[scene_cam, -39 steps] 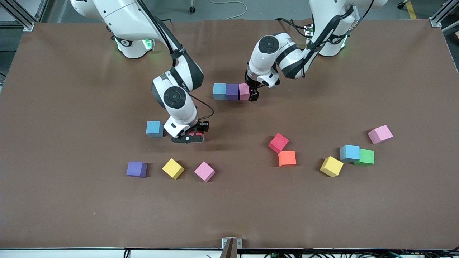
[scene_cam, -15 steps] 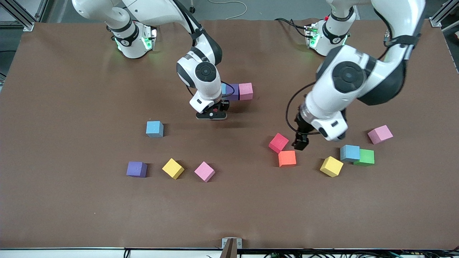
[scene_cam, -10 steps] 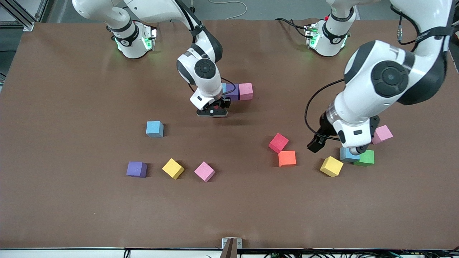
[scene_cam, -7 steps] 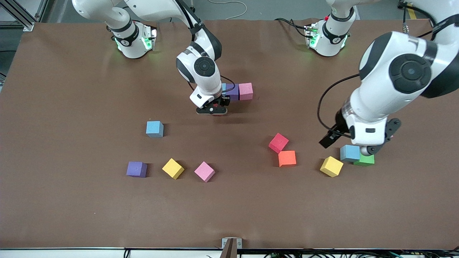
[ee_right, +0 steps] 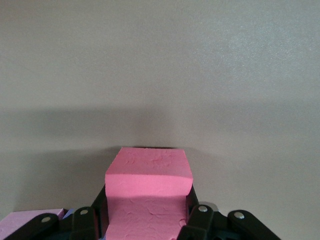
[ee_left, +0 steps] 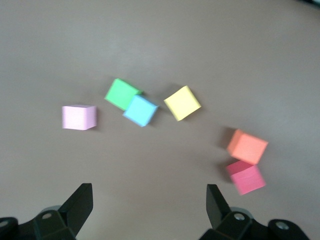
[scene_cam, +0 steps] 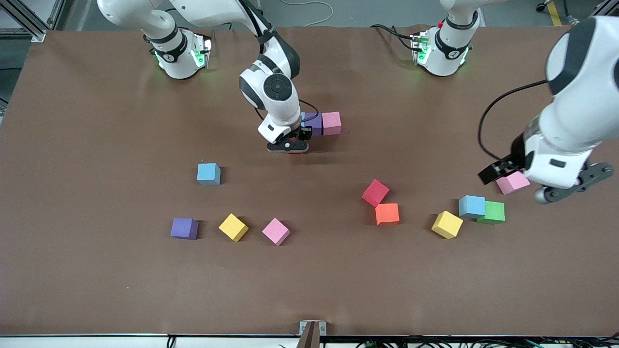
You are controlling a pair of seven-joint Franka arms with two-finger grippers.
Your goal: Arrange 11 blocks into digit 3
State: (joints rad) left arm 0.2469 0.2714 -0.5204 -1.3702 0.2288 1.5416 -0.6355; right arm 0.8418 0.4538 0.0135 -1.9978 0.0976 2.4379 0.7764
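My right gripper (scene_cam: 288, 145) is shut on a red block (ee_right: 149, 192), low over the table by the blue end of a row of touching blocks. The arm hides most of that blue block; the purple (scene_cam: 314, 123) and pink (scene_cam: 331, 123) ones show. My left gripper (scene_cam: 503, 173) hangs open and empty above a loose pink block (scene_cam: 513, 182) at the left arm's end. In the left wrist view its fingertips (ee_left: 82, 192) stand wide apart, with the pink block (ee_left: 79, 117) ahead.
Loose blocks lie nearer the front camera: blue (scene_cam: 208, 174), purple (scene_cam: 184, 228), yellow (scene_cam: 233, 227), pink (scene_cam: 276, 231), red (scene_cam: 375, 192) touching orange (scene_cam: 387, 213), yellow (scene_cam: 447, 224), and blue (scene_cam: 472, 206) against a green cube (scene_cam: 492, 212).
The left arm has swung from the pink end of the touching row toward its own end of the table, above the pink block. The right gripper has edged toward the row with the red block.
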